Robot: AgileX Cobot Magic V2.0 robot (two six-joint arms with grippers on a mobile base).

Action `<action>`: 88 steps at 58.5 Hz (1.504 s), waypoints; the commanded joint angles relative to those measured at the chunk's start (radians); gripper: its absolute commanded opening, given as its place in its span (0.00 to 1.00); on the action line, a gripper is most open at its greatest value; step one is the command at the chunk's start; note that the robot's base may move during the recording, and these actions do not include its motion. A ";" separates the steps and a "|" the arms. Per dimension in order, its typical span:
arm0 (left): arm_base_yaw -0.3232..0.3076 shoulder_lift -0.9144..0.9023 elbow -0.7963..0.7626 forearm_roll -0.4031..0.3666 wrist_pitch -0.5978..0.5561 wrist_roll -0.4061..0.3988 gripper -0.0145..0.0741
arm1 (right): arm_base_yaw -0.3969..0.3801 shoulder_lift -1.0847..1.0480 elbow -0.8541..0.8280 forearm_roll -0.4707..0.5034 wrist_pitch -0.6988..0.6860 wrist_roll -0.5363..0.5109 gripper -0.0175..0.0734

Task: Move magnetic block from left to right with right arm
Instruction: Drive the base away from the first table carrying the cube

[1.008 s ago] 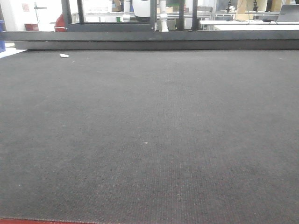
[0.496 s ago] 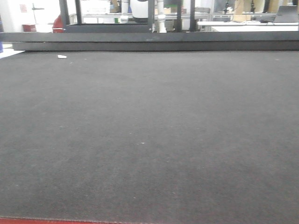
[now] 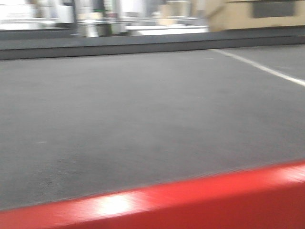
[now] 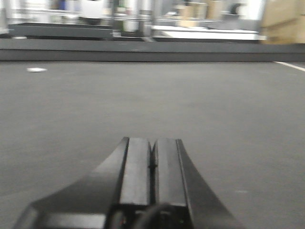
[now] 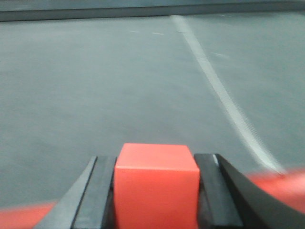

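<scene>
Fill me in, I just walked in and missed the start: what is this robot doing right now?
The right claw is shut on the red magnetic block, which sits squarely between its two fingers. Ahead of it lies grey carpet crossed by a white line. The left claw is shut with nothing in it, pointing across the same carpet.

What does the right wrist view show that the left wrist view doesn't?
Only the right wrist view: the magnetic block clamped between the fingers of the right end effector, with a blurred red edge below. Only the left wrist view: the left end effector shut on nothing, a small white scrap on the grey mat, and cluttered benches behind. Both: the grey mat and a white line across it.
</scene>
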 commanded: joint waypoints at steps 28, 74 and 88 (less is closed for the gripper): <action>-0.002 -0.012 0.010 -0.005 -0.080 -0.006 0.02 | -0.003 0.013 -0.030 -0.009 -0.086 -0.007 0.38; -0.002 -0.012 0.010 -0.005 -0.080 -0.006 0.02 | -0.003 0.013 -0.030 -0.009 -0.086 -0.007 0.38; -0.002 -0.012 0.010 -0.005 -0.080 -0.006 0.02 | -0.003 0.013 -0.030 -0.009 -0.086 -0.007 0.38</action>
